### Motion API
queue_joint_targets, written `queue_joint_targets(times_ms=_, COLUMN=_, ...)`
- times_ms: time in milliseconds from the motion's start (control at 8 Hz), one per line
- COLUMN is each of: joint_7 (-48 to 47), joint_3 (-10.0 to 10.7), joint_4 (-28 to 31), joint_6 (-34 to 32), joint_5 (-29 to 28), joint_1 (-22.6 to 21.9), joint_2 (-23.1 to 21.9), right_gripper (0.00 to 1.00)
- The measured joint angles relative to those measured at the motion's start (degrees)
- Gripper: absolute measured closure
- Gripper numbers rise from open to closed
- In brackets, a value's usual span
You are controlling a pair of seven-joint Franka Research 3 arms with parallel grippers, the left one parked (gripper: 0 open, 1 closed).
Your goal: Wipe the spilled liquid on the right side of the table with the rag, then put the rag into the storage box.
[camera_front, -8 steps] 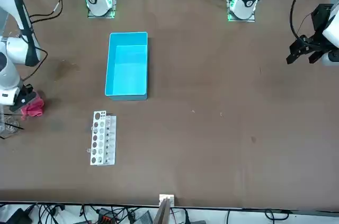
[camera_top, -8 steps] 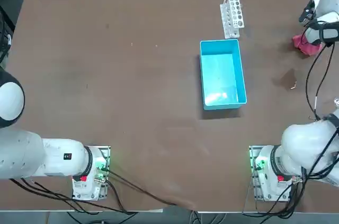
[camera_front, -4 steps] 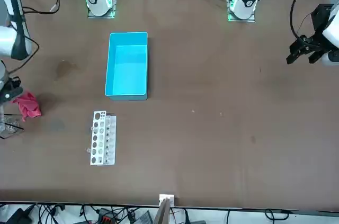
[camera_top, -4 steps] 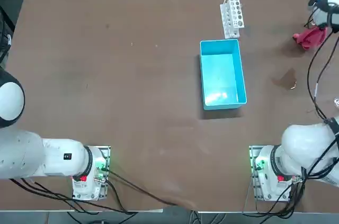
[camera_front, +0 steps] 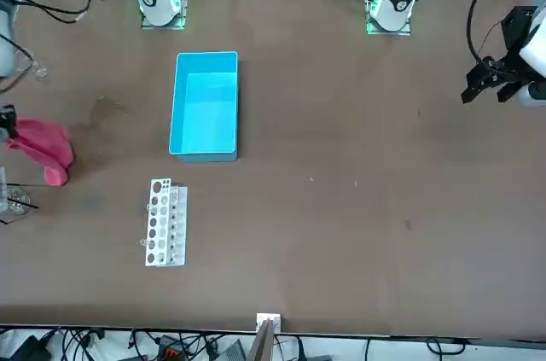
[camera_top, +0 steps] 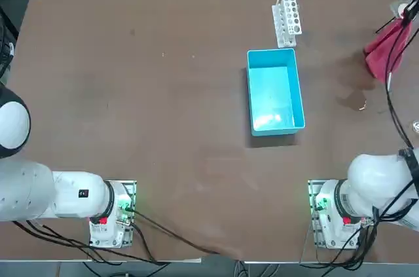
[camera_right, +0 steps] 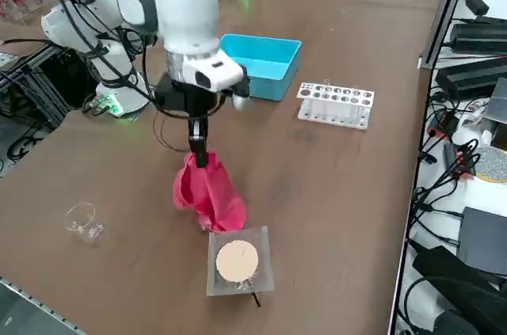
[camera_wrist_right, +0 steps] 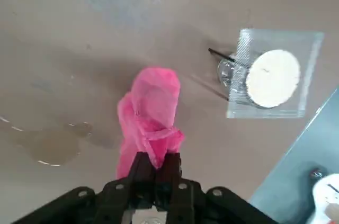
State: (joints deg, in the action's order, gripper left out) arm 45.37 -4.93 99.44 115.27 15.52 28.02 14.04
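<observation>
My right gripper (camera_right: pixel 198 148) is shut on the top of the pink-red rag (camera_right: pixel 209 199), which hangs down in loose folds above the table (camera_top: pixel 163 126) near its far right edge. In the wrist view the fingers (camera_wrist_right: pixel 143 167) pinch the rag (camera_wrist_right: pixel 151 110) from above. The spilled liquid (camera_wrist_right: pixel 52 145) is a glossy patch on the table beside the rag, also visible from overhead as the spilled liquid (camera_top: pixel 353 98), just nearer the robot than the rag (camera_top: pixel 383 53). The light-blue storage box (camera_top: pixel 275 92) stands empty, further toward the table's middle.
A white test-tube rack (camera_top: pixel 287 16) lies beyond the box. A clear square dish with a round pale pad (camera_right: pixel 238 260) sits just past the rag near the table's edge. A small glass beaker (camera_right: pixel 85 222) stands close by. Black cables trail from the arm.
The gripper has risen with the rag, lifting it off the table. The rag, bunched on the surface before, now hangs stretched out and sits closer to the spill.
</observation>
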Motion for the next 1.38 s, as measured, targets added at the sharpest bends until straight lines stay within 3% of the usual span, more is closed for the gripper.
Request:
queue_joint_targets(times_ms=250, joint_7=0.81, joint_3=0.02, joint_4=-3.18, joint_6=-2.41, joint_5=-1.18, joint_1=0.27, joint_2=1.2, right_gripper=0.98)
queue_joint_targets(times_ms=625, joint_7=0.81, joint_3=-0.1, joint_4=-1.89, joint_6=-2.77, joint_5=-1.87, joint_1=0.24, joint_2=5.09, right_gripper=0.98)
queue_joint_targets(times_ms=1000, joint_7=0.8, joint_3=-0.35, joint_4=6.17, joint_6=-2.84, joint_5=-1.89, joint_1=0.08, joint_2=4.27, right_gripper=0.98)
queue_joint_targets(times_ms=1375, joint_7=0.17, joint_3=-0.34, joint_4=19.82, joint_6=-3.52, joint_5=-2.06, joint_1=0.13, joint_2=-3.23, right_gripper=0.98)
